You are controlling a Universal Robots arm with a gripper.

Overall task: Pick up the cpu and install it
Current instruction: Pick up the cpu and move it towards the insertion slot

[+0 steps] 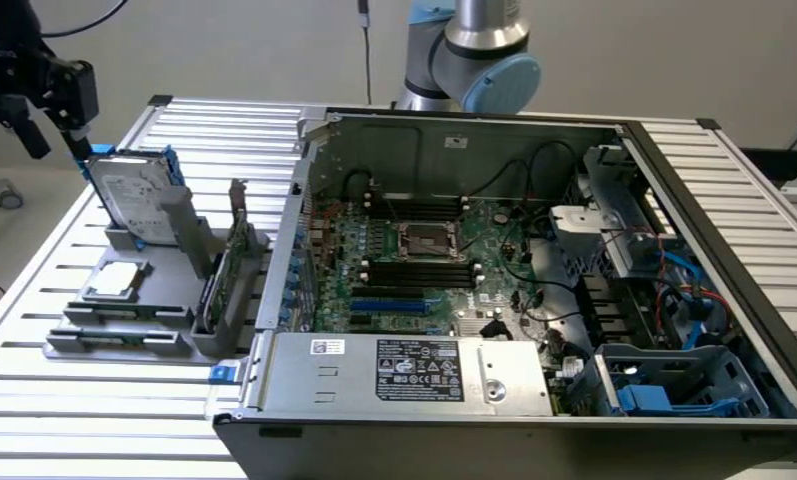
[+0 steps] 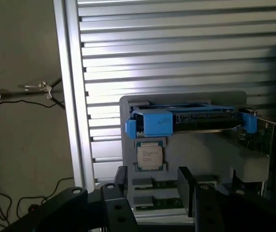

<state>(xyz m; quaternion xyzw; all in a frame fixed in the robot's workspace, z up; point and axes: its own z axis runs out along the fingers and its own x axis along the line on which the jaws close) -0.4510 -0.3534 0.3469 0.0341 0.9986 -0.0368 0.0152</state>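
Exterior view, upper left of the frame: the black end effector (image 1: pixel 49 120) hangs above the upright hard drive (image 1: pixel 134 205), fingers pointing down. The wrist view shows its 2 fingers (image 2: pixel 186 191) spread wide with nothing between them. The cpu (image 1: pixel 115 280) lies flat in the grey tray (image 1: pixel 118 340) on the slatted surface (image 1: pixel 51 400), apart from the end effector. The open computer case (image 1: pixel 505 432) takes the centre and right, its socket (image 1: pixel 425 240) on the motherboard. Print on the power-supply label (image 1: pixel 421 368) is too small to read.
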